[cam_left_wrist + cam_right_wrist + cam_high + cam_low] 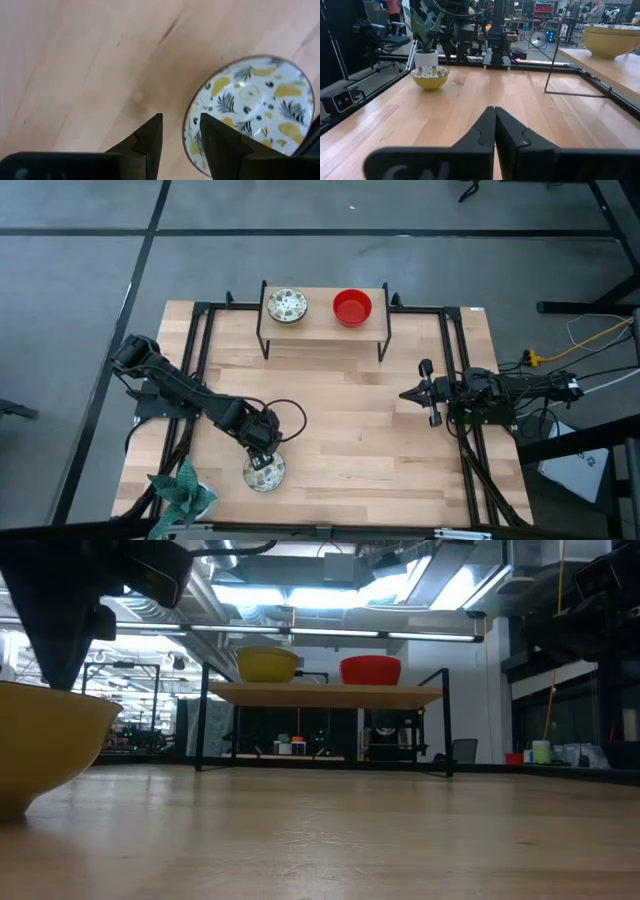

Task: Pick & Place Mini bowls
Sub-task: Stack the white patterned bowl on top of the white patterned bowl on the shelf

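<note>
A mini bowl (265, 471), yellow outside and white inside with yellow and dark leaf prints, stands on its base near the table's near edge; it also shows in the left wrist view (252, 112) and the low view (40, 750). My left gripper (181, 120) is open just above its rim, one finger over the inside and one outside. A second patterned bowl (287, 305) and a red bowl (352, 307) stand on a raised shelf (320, 323). My right gripper (405, 394) waits shut at the table's right side. My left gripper comes from above, pointing down, with its fingers astride the bowl's rim (186, 131) on the side toward the table's far edge. Whether either finger touches the rim I cannot tell. The bowl sits upright on the table.
A teal-green leafy plant (185, 490) in a white pot (425, 57) stands at the near left corner, close to the bowl. The shelf's black metal legs (382, 340) rise at the far edge. Bare wood (350, 420) lies between the two arms.
</note>
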Tool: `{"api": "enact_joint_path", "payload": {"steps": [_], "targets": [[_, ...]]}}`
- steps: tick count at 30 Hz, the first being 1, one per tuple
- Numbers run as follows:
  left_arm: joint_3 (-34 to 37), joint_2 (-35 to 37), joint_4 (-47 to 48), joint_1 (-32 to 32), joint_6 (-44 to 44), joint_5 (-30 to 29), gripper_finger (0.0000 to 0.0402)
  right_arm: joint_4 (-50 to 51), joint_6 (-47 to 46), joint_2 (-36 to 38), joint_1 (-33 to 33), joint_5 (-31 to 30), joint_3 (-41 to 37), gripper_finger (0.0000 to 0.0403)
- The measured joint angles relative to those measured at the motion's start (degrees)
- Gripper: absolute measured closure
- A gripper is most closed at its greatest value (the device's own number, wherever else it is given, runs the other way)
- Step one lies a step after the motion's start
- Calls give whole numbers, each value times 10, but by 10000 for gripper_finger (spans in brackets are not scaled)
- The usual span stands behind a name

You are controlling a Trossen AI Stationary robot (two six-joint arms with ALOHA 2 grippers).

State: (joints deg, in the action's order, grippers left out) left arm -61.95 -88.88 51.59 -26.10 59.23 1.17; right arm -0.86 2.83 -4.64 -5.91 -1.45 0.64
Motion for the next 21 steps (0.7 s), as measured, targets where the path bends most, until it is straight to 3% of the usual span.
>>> {"api": "enact_joint_path", "payload": {"steps": [7,15,21], "targets": [[3,-19,-3,9,41,-1,295,0,-10,0,0,0,0,397],[3,-52,-5,9,11,71,309,0,-9,0,0,0,0,397],[2,-28,-3,11,1,49,311,0,-13,0,0,0,0,397]]}}
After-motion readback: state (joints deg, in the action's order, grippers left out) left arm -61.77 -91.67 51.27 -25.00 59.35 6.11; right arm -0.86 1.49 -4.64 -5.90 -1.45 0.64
